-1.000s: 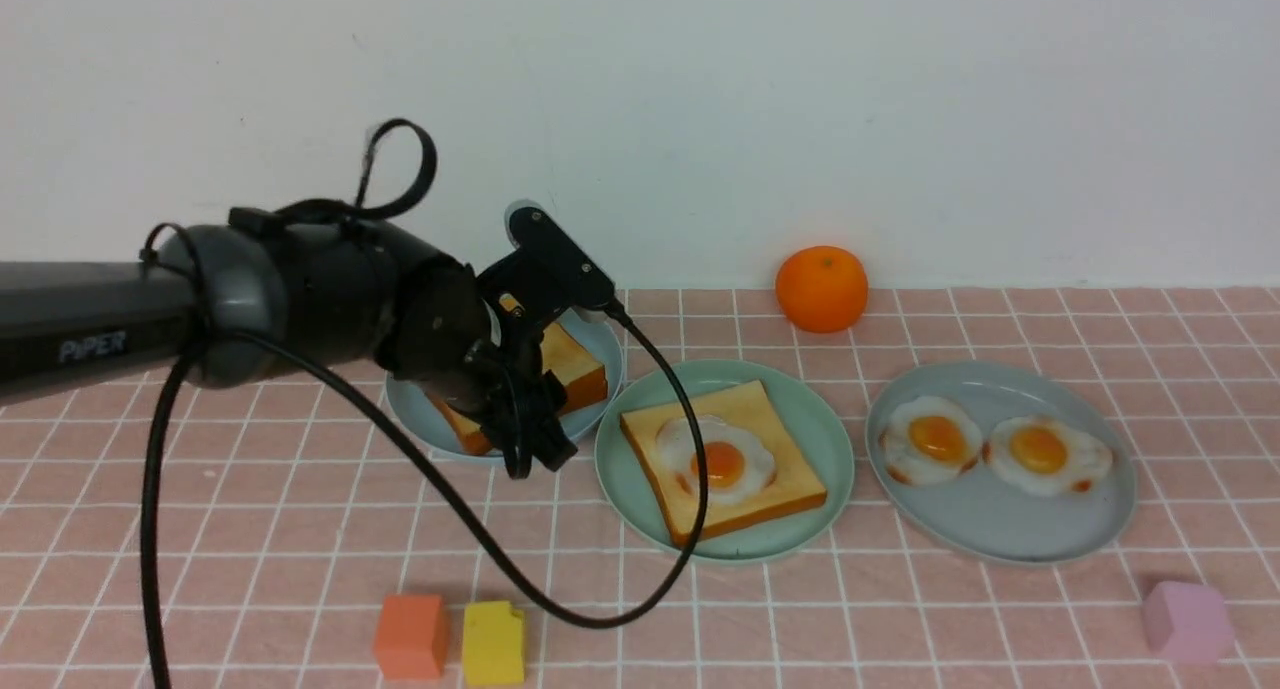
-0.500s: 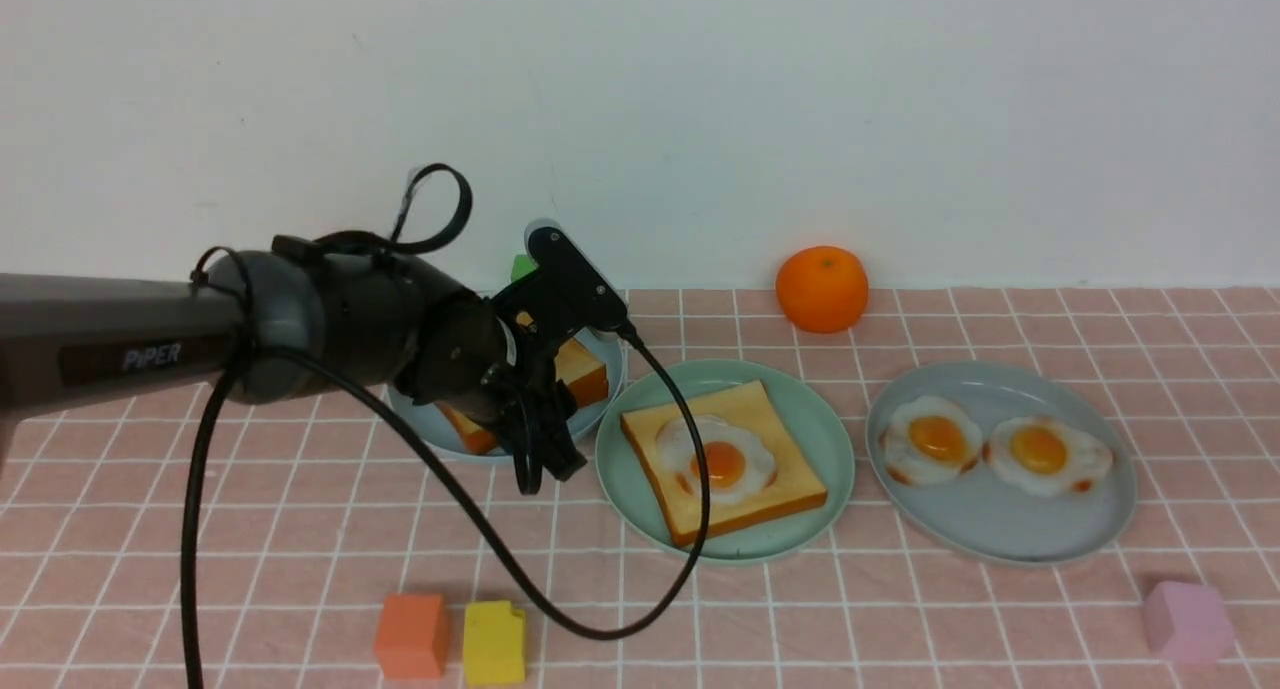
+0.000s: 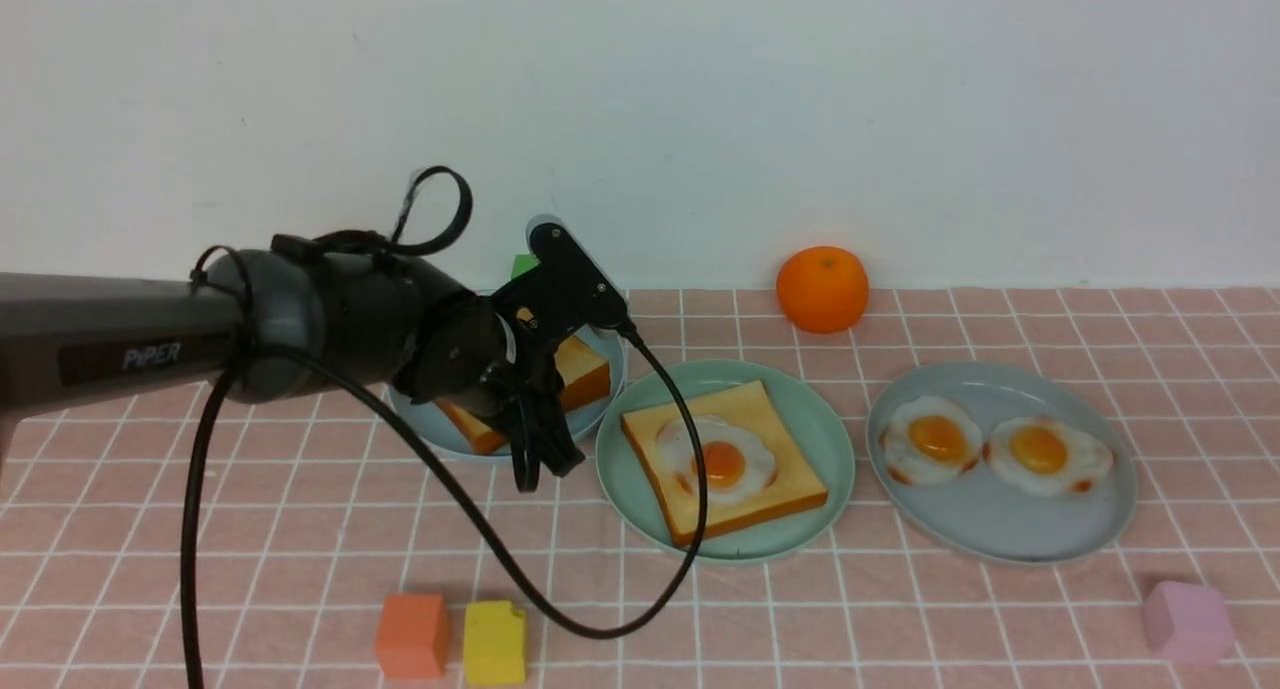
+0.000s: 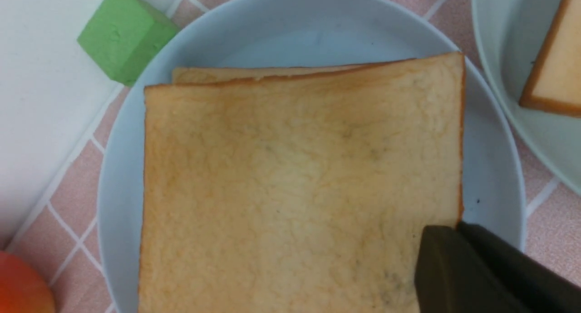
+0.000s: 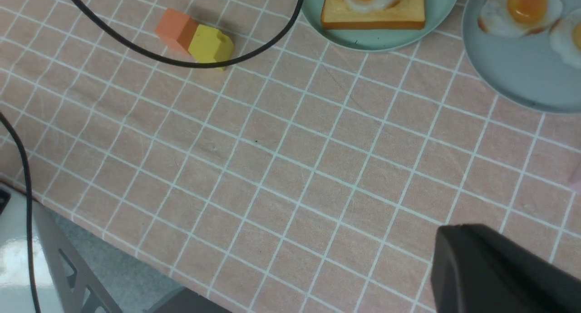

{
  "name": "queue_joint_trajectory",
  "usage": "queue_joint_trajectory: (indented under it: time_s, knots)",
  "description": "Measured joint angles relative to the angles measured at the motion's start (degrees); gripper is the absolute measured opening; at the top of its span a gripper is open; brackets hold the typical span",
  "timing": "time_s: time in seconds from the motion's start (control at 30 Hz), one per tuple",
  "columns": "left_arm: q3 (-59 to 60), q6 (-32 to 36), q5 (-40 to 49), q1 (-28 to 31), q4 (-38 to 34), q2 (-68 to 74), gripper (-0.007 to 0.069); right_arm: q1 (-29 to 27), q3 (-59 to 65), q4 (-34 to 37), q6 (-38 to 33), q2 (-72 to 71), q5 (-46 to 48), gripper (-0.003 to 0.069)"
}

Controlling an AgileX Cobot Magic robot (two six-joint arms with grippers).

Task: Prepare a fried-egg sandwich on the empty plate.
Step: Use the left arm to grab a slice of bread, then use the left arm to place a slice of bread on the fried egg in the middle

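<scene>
Pink cloth [image 3: 900, 609] ruled in white squares covers the table, and a plain white wall [image 3: 800, 99] stands behind it. An orange [image 3: 822, 287] sits near the wall, and a green block [image 4: 125, 33] lies just beside the far rim of the left blue-grey plate [image 3: 420, 421]. At the front an orange block [image 3: 410, 636] stands just beside a yellow block [image 3: 493, 642]; a pink block [image 3: 1187, 621] sits far right.

"PiPER" is printed in pale letters on the left arm's dark sleeve – the only writing that can be read.

At centre, the mint-green plate [image 3: 820, 439] holds one toast slice [image 3: 745, 409] with a fried egg [image 3: 718, 459] lying on top of it. The right blue-grey plate [image 3: 1000, 531] carries two more eggs side by side.

The left gripper [image 3: 545, 459] points down over the left blue-grey plate, just left of the mint-green plate. Two slices are stacked there, and in the left wrist view one dark finger [image 4: 476, 267] covers a corner of the top slice [image 4: 299, 190]. The jaws are nearly shut, but whether they pinch the slice, I cannot tell.

Only a dark part of the right gripper [image 5: 499, 272] shows – above bare cloth, well apart from the plates – and its opening cannot be judged.
</scene>
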Motion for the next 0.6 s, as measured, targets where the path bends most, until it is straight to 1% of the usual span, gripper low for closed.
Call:
queue_joint_trajectory:
  time_s: [0.27,0.5,0.6]
  knots:
    - [0.0,0.0,0.76,-0.05,-1.05,-5.14,0.0013,0.0,0.0,0.0,0.0,0.0,0.0,0.0011]
    - [0.0,0.0,4.66,-0.23,-1.95,-8.14,0.0013,0.0,0.0,0.0,0.0,0.0,0.0,0.0015]
    - [0.06,0.0,6.48,-1.73,-2.68,-10.75,0.0013,0.0,0.0,-2.33,0.36,-0.43,0.01,0.0015]
